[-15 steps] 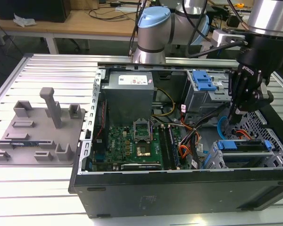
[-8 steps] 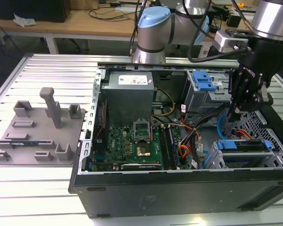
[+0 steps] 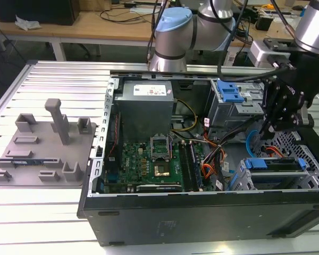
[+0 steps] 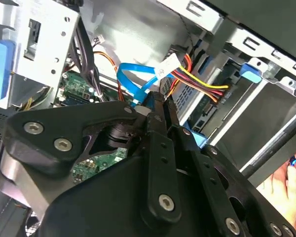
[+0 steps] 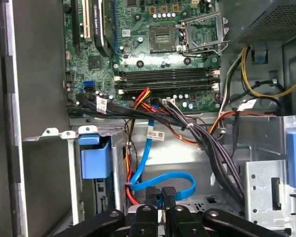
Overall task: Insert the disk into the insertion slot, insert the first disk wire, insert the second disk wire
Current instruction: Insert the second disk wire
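One gripper (image 5: 160, 197) low inside the open PC case (image 3: 202, 212), fingertips nearly together, pinched at the end of the one light-blue second disk wire (image 5: 163, 181); the connector itself is hidden, so the grasp is hard to confirm. The wire loops just beyond the tips in both wrist views. One disk (image 3: 276, 178) in its blue carrier sits in the insertion slot (image 3: 242, 178). One motherboard (image 5: 153, 49) to the left in the exterior view. A hand (image 4: 288, 185), cut off at the second wrist view's edge.
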### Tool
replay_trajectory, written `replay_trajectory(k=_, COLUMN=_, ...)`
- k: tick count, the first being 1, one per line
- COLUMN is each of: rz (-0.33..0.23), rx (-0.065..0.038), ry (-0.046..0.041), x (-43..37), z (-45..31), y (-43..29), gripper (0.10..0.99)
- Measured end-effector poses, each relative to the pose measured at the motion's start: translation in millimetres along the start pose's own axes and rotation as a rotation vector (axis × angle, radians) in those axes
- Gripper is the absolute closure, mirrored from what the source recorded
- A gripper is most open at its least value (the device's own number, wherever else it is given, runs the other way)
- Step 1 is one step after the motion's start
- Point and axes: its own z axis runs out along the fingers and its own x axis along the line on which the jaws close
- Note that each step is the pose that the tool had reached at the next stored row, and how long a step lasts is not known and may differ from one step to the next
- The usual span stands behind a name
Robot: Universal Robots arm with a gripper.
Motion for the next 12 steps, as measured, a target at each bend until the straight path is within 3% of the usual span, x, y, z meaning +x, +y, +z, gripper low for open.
replay_trajectory(k=3, rz=0.000, rx=-0.003, ry=-0.0518, x=5.5, z=0.2, y=-0.7, gripper=0.925)
replay_trajectory(k=4, rz=-0.001, rx=-0.004, ry=-0.0633, x=7.1, z=0.3, y=-1.0, gripper=0.925)
replay_trajectory(k=8, rz=-0.001, rx=-0.005, ry=-0.0817, x=15.2, z=0.5, y=-3.9, gripper=0.925)
replay_trajectory(k=12, rz=-0.001, rx=-0.006, ry=-0.0921, x=23.2, z=0.7, y=-8.1, gripper=0.925)
